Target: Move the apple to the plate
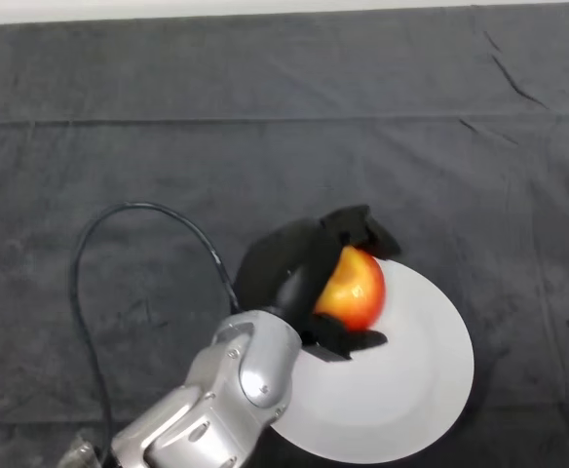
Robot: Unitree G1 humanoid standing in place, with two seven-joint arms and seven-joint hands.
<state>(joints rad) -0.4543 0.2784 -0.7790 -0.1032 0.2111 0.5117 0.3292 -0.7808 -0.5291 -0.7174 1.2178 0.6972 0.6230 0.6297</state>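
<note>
Left hand (299,268) was clamped on the apple (353,289), fingers curled over its far side and thumb under its near side. Apple sat in the hand's grip, over the far edge of the white plate (411,380); whether it touched the plate couldn't be told. Arm (221,400) reached in from near left, angled right. Next move probably called for lowering and letting go.

A staged test setup, likely a lab. The surface (265,127) wears a dark cloth – a pale strip (265,8) edges its far side.
</note>
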